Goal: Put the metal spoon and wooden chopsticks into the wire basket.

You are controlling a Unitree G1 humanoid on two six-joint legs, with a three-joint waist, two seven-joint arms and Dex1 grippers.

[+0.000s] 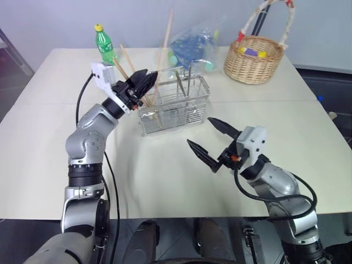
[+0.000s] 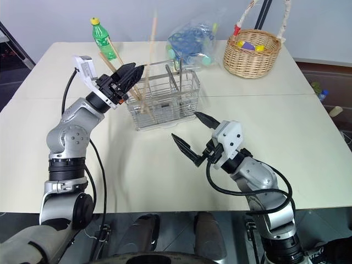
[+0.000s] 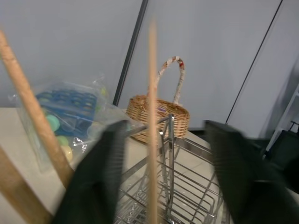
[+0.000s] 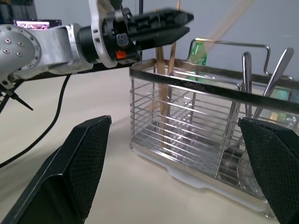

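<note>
The wire basket [image 1: 175, 105] stands on the pale table [image 1: 165, 181], and everything else is easiest placed from it. The left gripper [image 1: 144, 82] hangs just above the basket's left end, its black fingers parted in the left wrist view, with one of the wooden chopsticks [image 3: 152, 130] standing upright in the gap between them; whether either pad touches the stick I cannot tell, but it looks let go rather than pinched. More chopsticks lean in that same left compartment, tops poking well above the rim and splaying toward the green bottle [image 1: 104, 44] behind the basket. In the compartment at the other end, the right wrist view shows metal handles upright, one of them likely the metal spoon [image 4: 246, 84], though its bowl is hidden low behind the wires. The right gripper [image 1: 211, 142] waits in front of the basket toward its right end, fingers spread wide and holding nothing. The sticks strike me as light, stiff and smooth, apt to swivel or slide in a pinch, so a grip near the middle, squarely across the shaft, seems safest. The spoon would be heavier at the bowl and slick; its slim handle is the place to hold. The basket looks light enough to skid if nudged.
</note>
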